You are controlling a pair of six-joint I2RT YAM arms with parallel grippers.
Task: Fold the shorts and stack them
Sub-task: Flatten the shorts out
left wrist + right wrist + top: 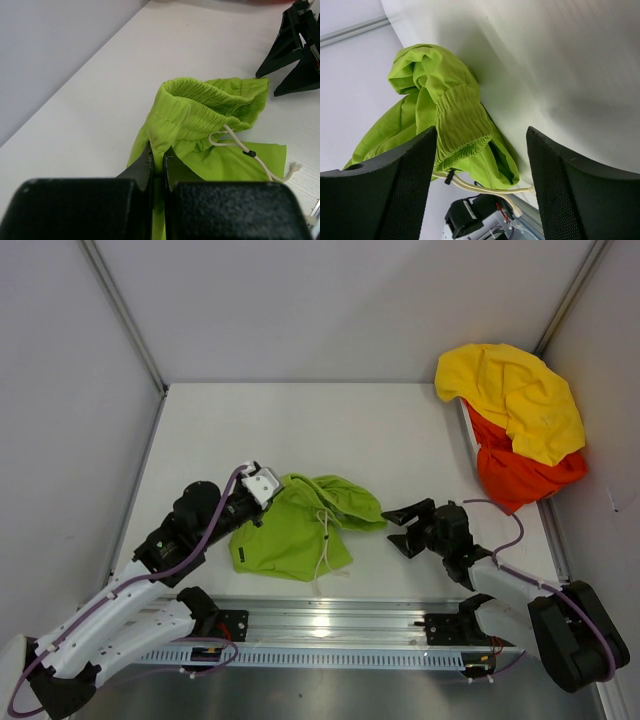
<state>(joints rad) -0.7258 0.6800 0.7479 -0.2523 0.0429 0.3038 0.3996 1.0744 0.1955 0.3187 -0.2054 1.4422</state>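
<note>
The lime-green shorts (300, 530) lie crumpled on the white table (300, 430), left of centre, with their white drawstring (325, 540) trailing toward the near edge. My left gripper (270, 488) is at their far-left edge. In the left wrist view it (157, 152) is shut on a fold of the green cloth (200, 110) by the waistband. My right gripper (398, 530) stands open just right of the shorts. In the right wrist view its fingers (481, 131) frame the gathered waistband (462, 125) without touching it. The orange-red shorts (520, 475) sit bunched at the back right.
A yellow cloth (510, 395) is draped over the orange-red shorts in the back right corner. White walls close in the table on the left, back and right. A metal rail (330, 625) runs along the near edge between the arm bases.
</note>
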